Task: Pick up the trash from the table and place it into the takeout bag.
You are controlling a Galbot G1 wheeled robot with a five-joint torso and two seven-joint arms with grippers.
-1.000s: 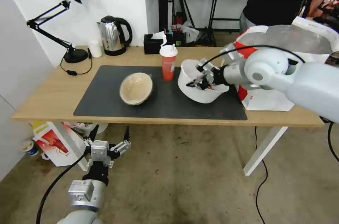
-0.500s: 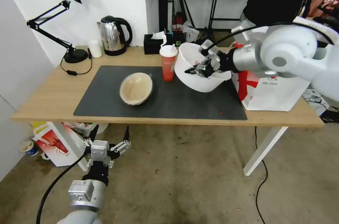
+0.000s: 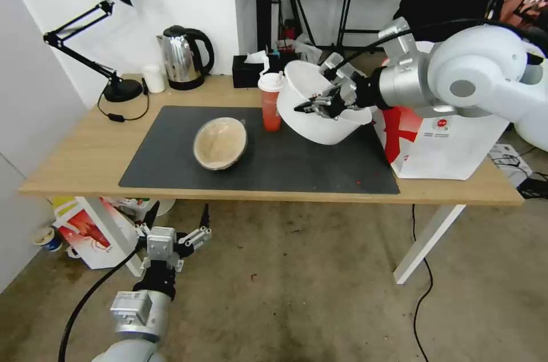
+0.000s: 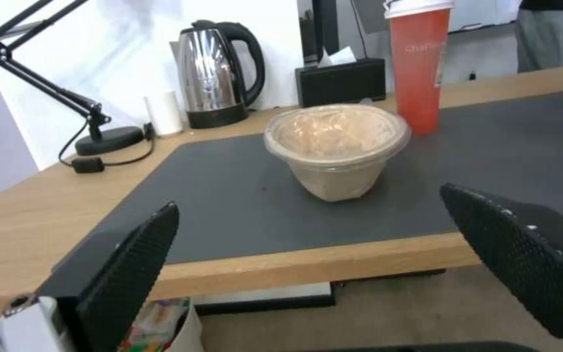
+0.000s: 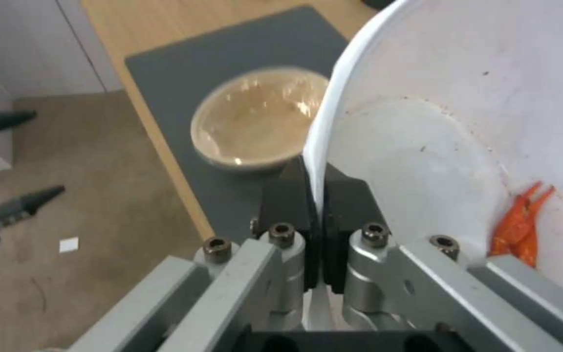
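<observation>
Below the table (image 3: 68, 173) edge, my left gripper (image 3: 171, 234) hangs spread and idle. On the mat sit the beige bowl (image 3: 220, 143) and red cup (image 3: 272, 101); my right gripper (image 3: 322, 105) pinches the white bowl's (image 3: 319, 122) rim, lifted beside the takeout bag (image 3: 451, 145).

The right claw (image 3: 321, 105), pinched on the rim of the white bowl (image 3: 319, 122), hangs tilted above the dark mat (image 3: 188, 173), hard beside the red cup (image 3: 272, 102). The takeout bag (image 3: 451, 145) stands close to the right of it on the bench (image 3: 74, 162). Open mat lies between the beige bowl (image 3: 220, 143) and the cup.
</observation>
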